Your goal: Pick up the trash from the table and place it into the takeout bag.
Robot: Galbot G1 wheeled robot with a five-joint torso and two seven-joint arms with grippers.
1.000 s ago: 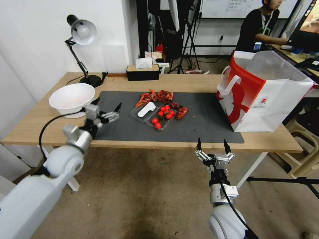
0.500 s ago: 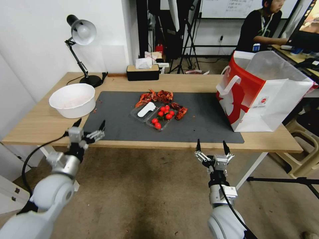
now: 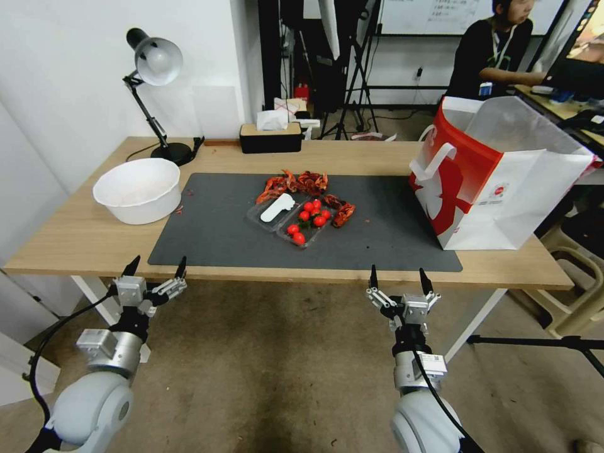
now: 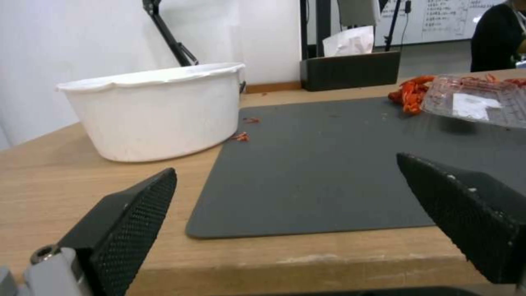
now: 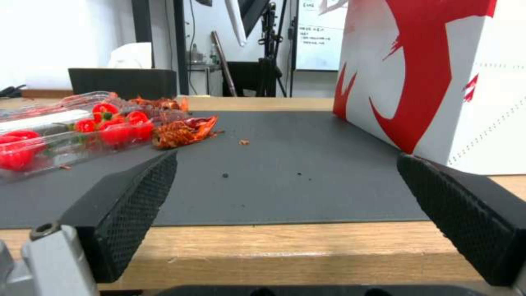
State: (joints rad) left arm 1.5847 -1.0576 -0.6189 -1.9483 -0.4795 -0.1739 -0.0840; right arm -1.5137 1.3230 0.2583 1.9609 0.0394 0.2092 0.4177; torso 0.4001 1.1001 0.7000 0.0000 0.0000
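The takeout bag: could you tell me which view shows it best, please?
The head view: the whole takeout bag stands open at the table's right end. The right wrist view shows one red-and-white side; the left wrist view shows the mat and basin instead.

Long light-wood table (image 3: 75,236) on white legs. Dark grey mat (image 3: 377,233) across the middle. White basin (image 3: 137,189) at left, just off the mat edge. Black desk lamp (image 3: 154,63) at far left. Black tissue box (image 3: 270,137) at the far edge. Red-and-white bag (image 3: 497,176) at right, partly on the mat.
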